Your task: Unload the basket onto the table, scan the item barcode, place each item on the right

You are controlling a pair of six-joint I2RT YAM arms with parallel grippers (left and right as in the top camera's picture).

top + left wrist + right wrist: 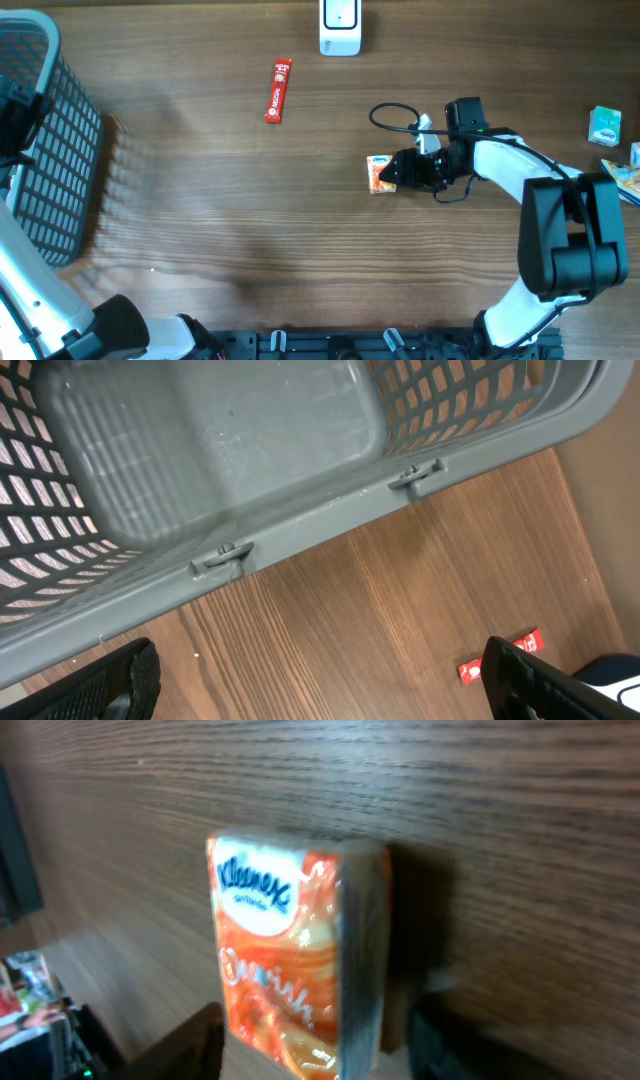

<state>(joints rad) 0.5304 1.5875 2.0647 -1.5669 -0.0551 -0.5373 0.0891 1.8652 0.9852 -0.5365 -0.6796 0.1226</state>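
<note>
Right of centre | right gripper (392, 172) fingers (190, 1045) apart astride Kleenex pack (290, 950), seemingly not touching | we should centre, squeeze gently | left gripper (320, 690) spread wide.

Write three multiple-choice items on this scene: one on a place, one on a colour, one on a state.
1. In the overhead view, the white scanner sits at:
A. the left edge
B. the top edge
C. the bottom edge

2. The tissue pack is mostly:
A. green
B. blue
C. orange

3. The left gripper is:
A. open, holding nothing
B. shut on a pack
C. shut on a cable

Answers:
1 B: the overhead view shows it at top centre.
2 C: its wrapper shows orange in the right wrist view.
3 A: its fingers stand wide apart with nothing between them.
</note>
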